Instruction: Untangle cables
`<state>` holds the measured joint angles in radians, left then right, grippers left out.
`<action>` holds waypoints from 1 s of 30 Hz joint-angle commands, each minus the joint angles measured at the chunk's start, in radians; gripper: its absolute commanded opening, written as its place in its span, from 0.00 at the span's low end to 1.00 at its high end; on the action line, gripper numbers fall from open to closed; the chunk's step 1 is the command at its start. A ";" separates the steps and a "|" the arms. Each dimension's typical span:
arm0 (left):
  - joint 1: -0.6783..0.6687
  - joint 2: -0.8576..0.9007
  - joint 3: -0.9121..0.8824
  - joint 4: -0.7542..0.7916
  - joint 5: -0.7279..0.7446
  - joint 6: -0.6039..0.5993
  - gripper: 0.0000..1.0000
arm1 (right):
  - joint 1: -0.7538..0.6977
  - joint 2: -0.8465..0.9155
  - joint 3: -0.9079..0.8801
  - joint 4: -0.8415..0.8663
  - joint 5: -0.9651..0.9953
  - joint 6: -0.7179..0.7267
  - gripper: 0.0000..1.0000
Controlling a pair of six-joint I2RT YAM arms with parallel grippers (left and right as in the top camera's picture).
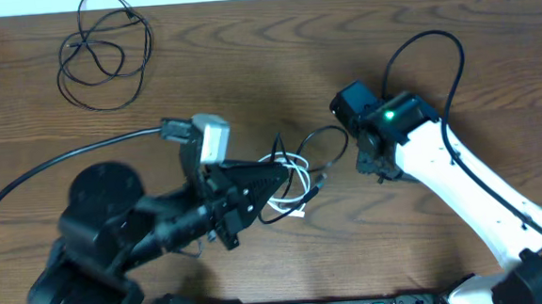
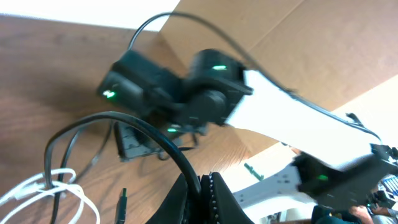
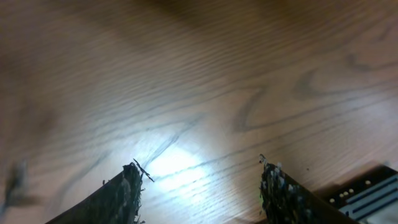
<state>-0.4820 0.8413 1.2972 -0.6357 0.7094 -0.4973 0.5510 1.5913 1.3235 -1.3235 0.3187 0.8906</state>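
Left jaws clamp a black cable (image 2: pixel 155 140) looped with the white cable (image 2: pixel 56 185); at their 3 o'clock, right jaws stand open over the surface (image 3: pixel 199 74)

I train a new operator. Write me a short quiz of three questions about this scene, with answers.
1. True or false: the right gripper holds a cable.
2. Which cable lies alone, apart from the other two? A) the white cable B) the coiled black cable
3. Fill in: the left gripper is shut on a ____ cable.
Key: 1 false; 2 B; 3 black, the tangled black cable.
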 commanded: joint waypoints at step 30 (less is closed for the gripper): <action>-0.001 0.079 0.068 -0.073 -0.173 -0.194 0.08 | -0.050 -0.229 0.005 0.327 -0.851 -0.607 0.65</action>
<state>-0.4816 0.9241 1.3437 -0.7578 0.3782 -0.6617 0.4950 1.4002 1.3235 -1.0222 -0.5728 0.2298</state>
